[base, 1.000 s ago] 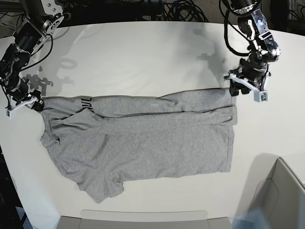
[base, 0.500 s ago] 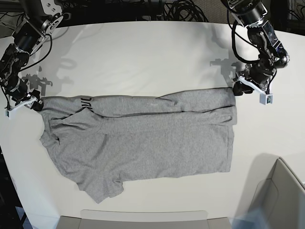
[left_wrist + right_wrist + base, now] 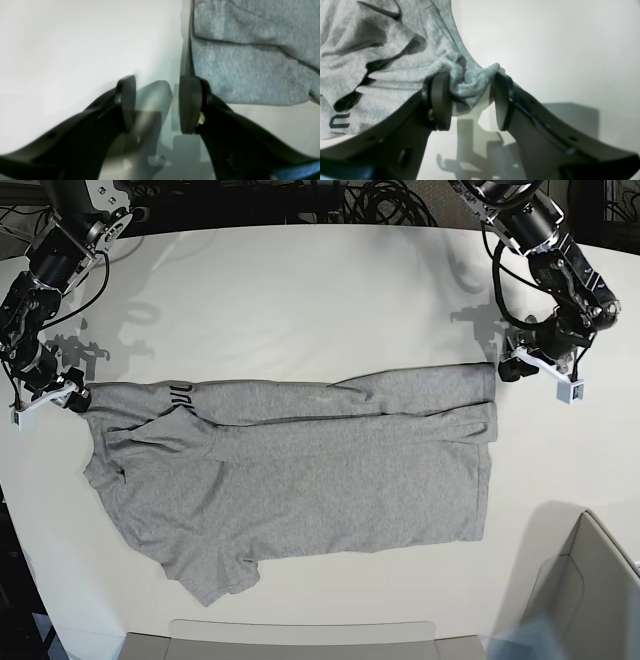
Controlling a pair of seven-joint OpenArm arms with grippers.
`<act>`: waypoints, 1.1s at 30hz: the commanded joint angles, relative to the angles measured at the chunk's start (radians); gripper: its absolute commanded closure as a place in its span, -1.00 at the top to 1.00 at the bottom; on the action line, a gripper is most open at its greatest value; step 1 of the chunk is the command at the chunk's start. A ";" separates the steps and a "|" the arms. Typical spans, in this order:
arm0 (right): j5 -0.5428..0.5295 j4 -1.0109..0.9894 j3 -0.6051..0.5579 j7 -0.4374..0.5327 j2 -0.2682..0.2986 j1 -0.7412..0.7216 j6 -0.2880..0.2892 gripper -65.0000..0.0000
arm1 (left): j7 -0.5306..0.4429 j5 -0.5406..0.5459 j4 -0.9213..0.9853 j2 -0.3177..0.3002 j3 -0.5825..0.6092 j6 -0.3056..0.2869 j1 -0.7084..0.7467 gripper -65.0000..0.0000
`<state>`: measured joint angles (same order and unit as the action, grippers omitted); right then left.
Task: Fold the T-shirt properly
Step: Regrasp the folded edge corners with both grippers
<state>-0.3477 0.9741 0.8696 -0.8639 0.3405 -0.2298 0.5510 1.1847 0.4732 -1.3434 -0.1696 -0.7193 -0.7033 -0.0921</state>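
The heather-grey T-shirt [image 3: 300, 480] lies flat on the white table [image 3: 300, 300], its upper part folded down, with black lettering [image 3: 182, 392] showing near its left end. My left gripper [image 3: 507, 369] is open above the table just off the shirt's upper right corner. In the left wrist view, the left gripper [image 3: 157, 105] has one finger over the cloth's edge [image 3: 250, 62]. My right gripper [image 3: 76, 399] sits at the shirt's upper left corner. In the right wrist view, the right gripper [image 3: 471, 100] has its jaws apart with a bunched bit of the shirt [image 3: 467, 80] between them.
A grey box [image 3: 590, 590] stands at the front right corner. A grey panel [image 3: 300, 640] runs along the table's front edge. Cables [image 3: 380, 200] lie behind the far edge. The table's left edge is close to my right gripper.
My left arm has swung right and turned, and its gripper has drawn slightly off the shirt's upper right corner. The right arm and the shirt have not visibly moved.
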 commanded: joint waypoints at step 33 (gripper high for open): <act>-0.018 0.015 -0.105 0.028 0.029 -0.041 0.005 -1.00 | 0.024 -0.026 -0.003 0.029 0.125 0.005 0.004 -1.00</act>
<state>-0.3473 0.9741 0.7609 -0.8558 0.3462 -0.2466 0.5503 1.1736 0.4812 -1.3430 -0.1310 -0.5976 -0.7040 -0.0895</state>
